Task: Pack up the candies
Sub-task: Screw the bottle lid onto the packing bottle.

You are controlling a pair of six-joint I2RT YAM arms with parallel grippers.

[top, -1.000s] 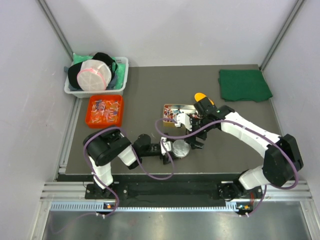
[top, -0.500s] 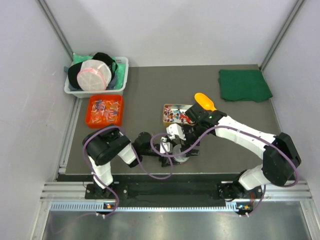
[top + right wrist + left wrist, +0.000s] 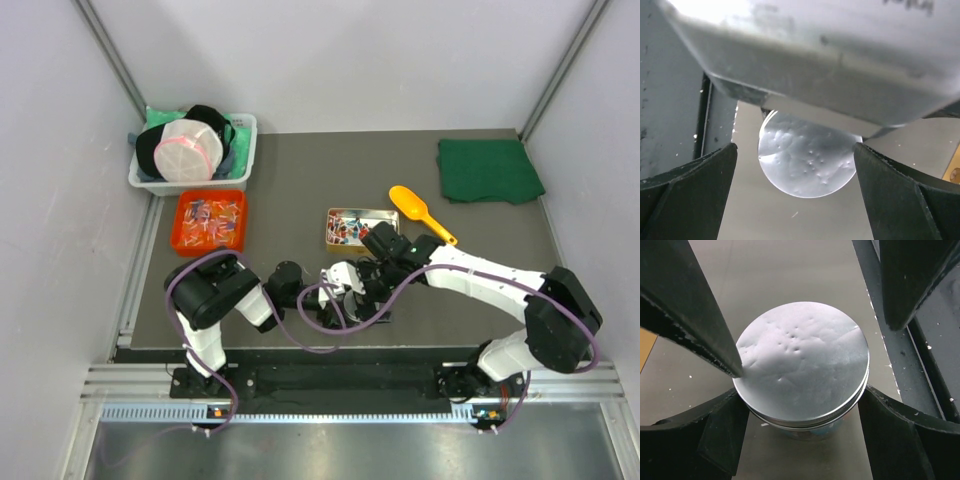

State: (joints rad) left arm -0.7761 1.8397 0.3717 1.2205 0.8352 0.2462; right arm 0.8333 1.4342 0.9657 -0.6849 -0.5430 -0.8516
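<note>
The left gripper [image 3: 801,405] is pinching the jar [image 3: 805,429] steady while the right gripper [image 3: 795,155], spread wide, is hovering over its silver lid [image 3: 802,362], probably to tighten it.

From above, the lidded jar [image 3: 806,429] is mostly covered at lower centre, where the left gripper [image 3: 338,294] and right gripper [image 3: 362,288] overlap. Their fingertips cannot be told apart there. The candies [image 3: 212,222] in the orange tray [image 3: 178,226] and the metal tin [image 3: 329,228] are too small to tell singly. In the left wrist view the silver lid [image 3: 802,365] hides most of the jar's wall and all its contents. In the right wrist view a blurred grey mass [image 3: 815,55] fills the upper half and covers the lid's top edge. An orange sliver [image 3: 954,167] is cut off at the right edge.
</note>
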